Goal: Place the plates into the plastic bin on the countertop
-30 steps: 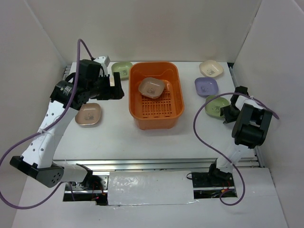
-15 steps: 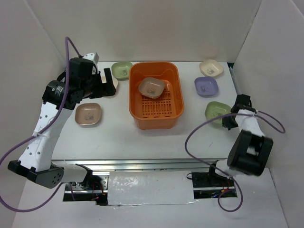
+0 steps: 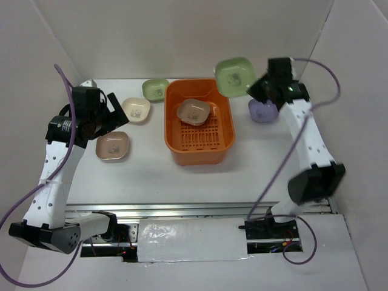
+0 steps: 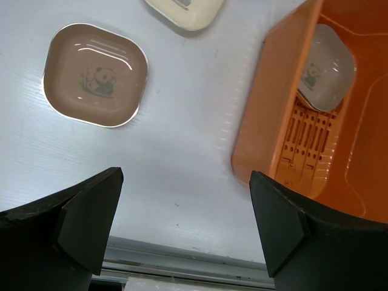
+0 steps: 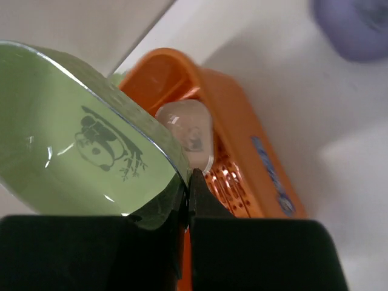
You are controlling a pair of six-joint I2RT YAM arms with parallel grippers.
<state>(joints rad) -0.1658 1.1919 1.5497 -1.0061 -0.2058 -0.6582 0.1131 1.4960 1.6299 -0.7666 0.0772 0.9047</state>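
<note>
The orange plastic bin (image 3: 171,130) (image 4: 267,127) (image 5: 260,157) stands mid-countertop (image 3: 151,173) with a brown plate (image 3: 193,111) (image 4: 324,66) (image 5: 188,130) lying in it. My right gripper (image 3: 254,90) (image 5: 188,188) is shut on the rim of a green plate (image 3: 235,76) (image 5: 79,145), held tilted in the air over the bin's back right corner. My left gripper (image 3: 116,116) (image 4: 185,224) hangs open and empty above the countertop left of the bin. Close to it lie a brown plate (image 3: 113,146) (image 4: 95,74), a cream plate (image 3: 136,110) (image 4: 185,9) and another green plate (image 3: 156,90).
A purple plate (image 3: 262,113) (image 5: 357,27) lies right of the bin, partly under the right arm. White walls close in the left, back and right sides. A metal rail (image 3: 182,209) (image 4: 182,260) runs along the front edge.
My right gripper shut on the green plate at the right and carried it up and left to the bin's back corner. The left arm drew back leftward, uncovering the cream plate.
</note>
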